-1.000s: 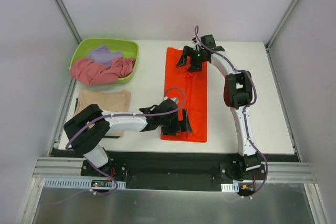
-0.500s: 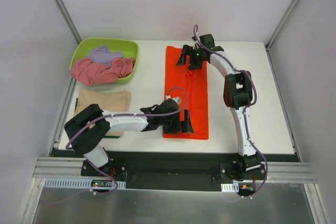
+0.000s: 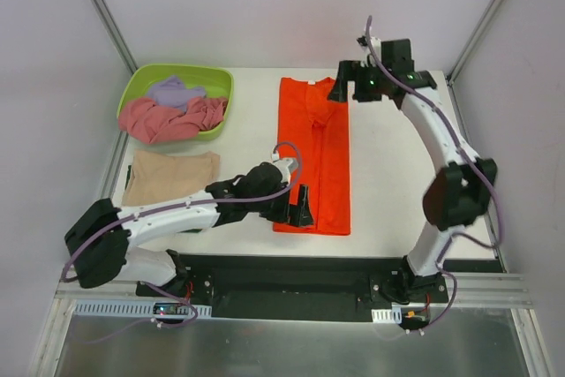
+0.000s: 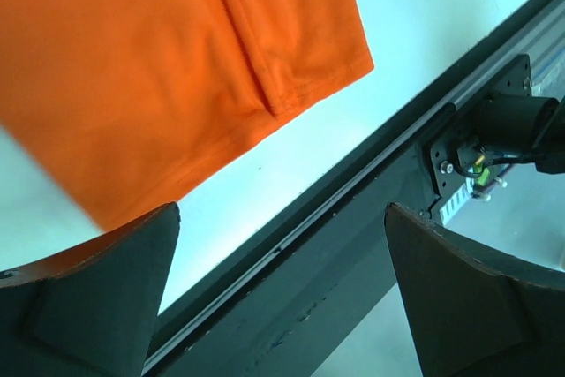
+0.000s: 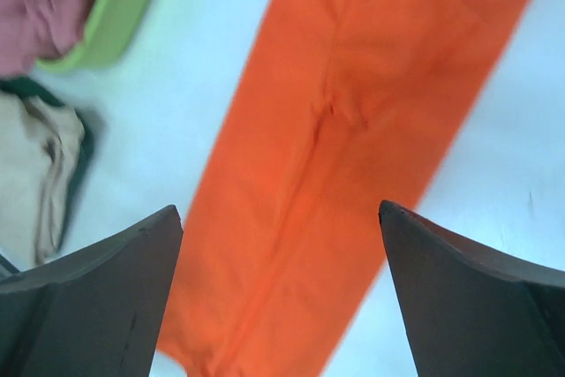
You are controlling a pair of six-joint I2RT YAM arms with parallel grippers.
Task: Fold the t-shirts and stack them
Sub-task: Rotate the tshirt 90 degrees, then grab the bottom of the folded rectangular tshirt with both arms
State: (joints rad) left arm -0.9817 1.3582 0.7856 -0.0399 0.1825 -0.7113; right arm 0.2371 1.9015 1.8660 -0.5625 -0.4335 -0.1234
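Left gripper (image 3: 302,206) is seen wide open and empty at the lower-left hem of the orange t-shirt (image 3: 318,152). Right gripper (image 3: 346,86), equally wide and empty, is held just beside its upper-right corner. The shirt is laid mid-frame as a narrow strip, long axis top to bottom, so a hem-to-collar fold is judged next, with the left arm nearer the hem.

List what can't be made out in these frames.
Top view: the left claw covers part of the orange shirt's near left edge.
Top view: pink shirt and lavender shirt lie bunched in the green tub; their undersides are hidden.
Right wrist view: pink shirt and tan shirt are blurred and cut by the frame edge.
Left wrist view: only the orange shirt's hem end shows; the frame cuts the rest.
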